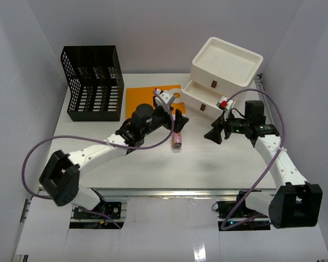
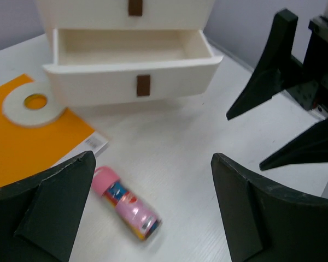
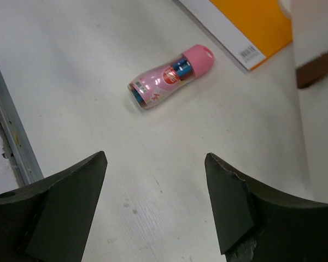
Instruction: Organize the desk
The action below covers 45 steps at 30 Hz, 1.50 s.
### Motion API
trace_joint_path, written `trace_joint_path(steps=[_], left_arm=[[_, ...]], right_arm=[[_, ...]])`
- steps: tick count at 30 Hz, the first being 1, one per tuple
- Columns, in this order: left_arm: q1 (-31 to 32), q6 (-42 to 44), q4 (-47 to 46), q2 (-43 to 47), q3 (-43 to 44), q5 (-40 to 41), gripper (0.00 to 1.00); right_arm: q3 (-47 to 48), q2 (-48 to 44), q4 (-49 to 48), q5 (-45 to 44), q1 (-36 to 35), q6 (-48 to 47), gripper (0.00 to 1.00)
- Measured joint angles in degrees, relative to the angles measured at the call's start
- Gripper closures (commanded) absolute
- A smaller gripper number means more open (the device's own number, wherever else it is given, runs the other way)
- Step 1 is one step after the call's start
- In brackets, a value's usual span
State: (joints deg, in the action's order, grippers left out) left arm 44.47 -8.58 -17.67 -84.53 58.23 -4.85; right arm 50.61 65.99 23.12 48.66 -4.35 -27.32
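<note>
The white desk (image 1: 208, 164) holds a small pink-capped bottle (image 1: 177, 140) lying on its side near the middle. My left gripper (image 1: 177, 123) is open and empty, hovering well above the table, with the bottle ahead and below; in the left wrist view the bottle (image 2: 126, 204) lies low between the spread fingers of the left gripper (image 2: 153, 158). My right gripper (image 1: 214, 134) is open and empty, right of the bottle and facing it. The right wrist view shows the bottle (image 3: 169, 76) ahead of the right gripper (image 3: 156, 157), apart from it.
A white drawer box (image 1: 224, 68) stands at the back right with its lower drawer (image 2: 131, 60) pulled open and empty. An orange notebook (image 1: 147, 98) with a white tape roll (image 2: 34, 103) on it lies behind the bottle. A black mesh organizer (image 1: 94, 82) stands back left. The metal rail (image 3: 11, 142) runs along the front edge.
</note>
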Motion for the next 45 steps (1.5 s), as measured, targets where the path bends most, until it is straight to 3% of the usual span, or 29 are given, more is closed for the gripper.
trace_joint_path(steps=[4, 13, 22, 29, 36, 42, 45], left_arm=[[-0.88, 3.44, 5.84, 12.48, -9.25, 4.32, 0.02], [-1.55, 11.33, 16.46, 32.46, -20.14, 15.51, 0.02], [-1.55, 14.03, 21.89, 42.92, -23.0, 22.96, 0.02], [-1.57, 14.75, 22.48, 42.62, -23.05, 24.45, 0.02], [-1.55, 15.12, 23.69, 40.72, -23.05, 24.47, 0.02], [-1.55, 15.26, 23.7, 40.7, -23.05, 24.8, 0.02], [-1.55, 15.32, 23.7, 40.69, -23.05, 25.04, 0.02]], right_arm=[[6.48, 6.27, 0.29, -9.7, -12.94, 4.03, 0.17], [21.19, 27.03, 2.12, -30.54, -25.91, 18.84, 0.17], [25.65, 37.96, 3.84, -39.16, -28.73, 27.47, 0.19], [29.39, 43.53, 3.74, -39.98, -29.47, 30.42, 0.23], [29.75, 46.87, 3.75, -41.6, -30.98, 31.44, 0.39], [27.05, 46.16, 0.21, -43.59, -31.98, 30.63, 0.6], [24.6, 44.8, -2.42, -44.37, -32.38, 29.13, 0.75]])
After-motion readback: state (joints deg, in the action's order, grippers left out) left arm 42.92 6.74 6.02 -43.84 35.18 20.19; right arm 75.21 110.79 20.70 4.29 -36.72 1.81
